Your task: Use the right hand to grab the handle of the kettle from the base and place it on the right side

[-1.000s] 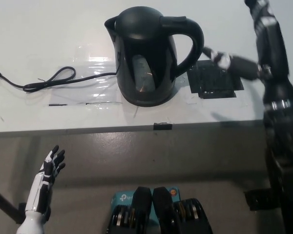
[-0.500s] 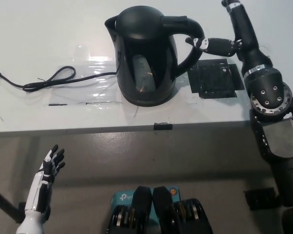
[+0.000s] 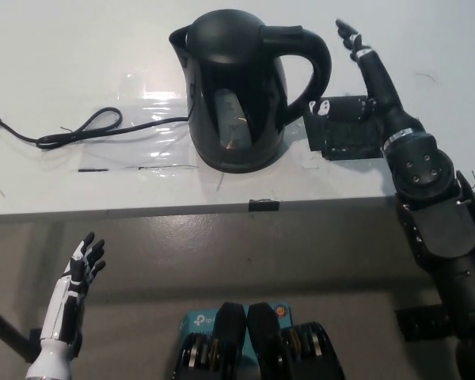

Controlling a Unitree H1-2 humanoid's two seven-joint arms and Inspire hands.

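The black kettle stands upright at the middle of the white table, spout to the left and handle to the right. Whatever it stands on is mostly hidden under its body. My black right hand hovers just right of the handle, open, with its fingers stretched toward the table's far side. It holds nothing, and a narrow gap separates it from the handle. My white left hand rests low at the lower left, in front of the table edge, fingers spread.
A black square pad lies on the table right of the kettle, partly under my right forearm. A black power cord snakes over the table's left part. A small black tape mark sits on the front edge.
My right arm has swung in toward the kettle. The hand has moved from higher above the table to a stretched pose, fingers pointing to the far side. Kettle and left hand are still.
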